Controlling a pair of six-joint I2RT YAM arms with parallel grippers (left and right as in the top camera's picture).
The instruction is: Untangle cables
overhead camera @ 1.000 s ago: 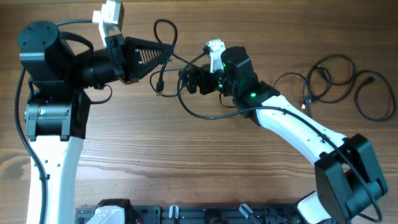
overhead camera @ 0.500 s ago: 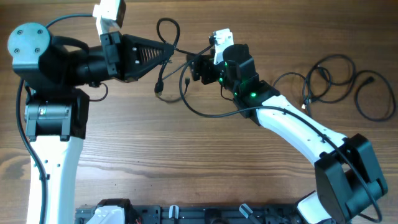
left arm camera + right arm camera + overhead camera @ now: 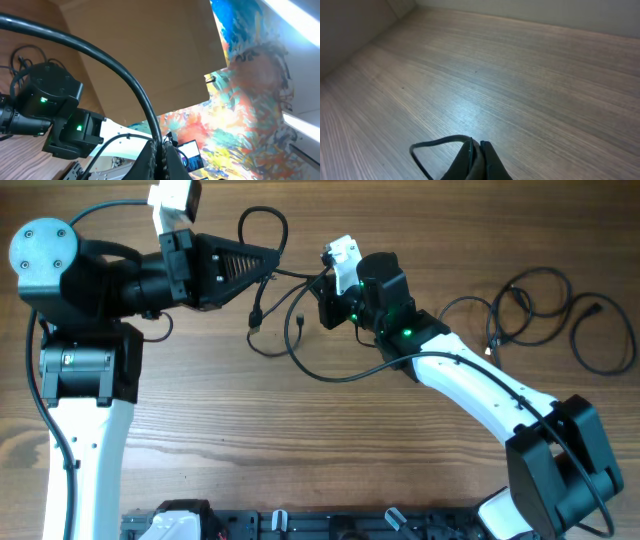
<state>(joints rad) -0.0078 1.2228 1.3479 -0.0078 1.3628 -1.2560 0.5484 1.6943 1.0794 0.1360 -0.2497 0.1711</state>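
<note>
Cables (image 3: 300, 358) hang strung between my two claws above the worktop (image 3: 300, 450). My left claw (image 3: 272, 268) is pinched tight on one of them. In its wrist view the closed fingers (image 3: 147, 162) meet around a black cord (image 3: 100, 55) that arcs up and away from the tips.

My right claw (image 3: 322, 298) sits near the left one, tip facing tip, and it is clamped too. Its wrist view shows the fingers (image 3: 490, 160) pressed together with a thin bend of cable (image 3: 435, 145) poking out beside them, lifted clear of the wood.

From overhead, a short strand (image 3: 295, 277) runs almost straight from the left claw across to the right claw. Above the left claw's tip a small loop (image 3: 265, 222) stands out over the worktop. Just below that same tip a plug end (image 3: 257, 320) dangles, and a second plug end (image 3: 300, 320) hangs between the two claws, closer to the right one. Beneath the right claw a wide slack curve sags down and sweeps back over its arm. I cannot tell from here where the strands cross inside the knot.

Well apart from both claws, out past the right arm's far side, a second heap of cables (image 3: 545, 305) lies flat in loose overlapping rings, with neither claw touching it.
</note>
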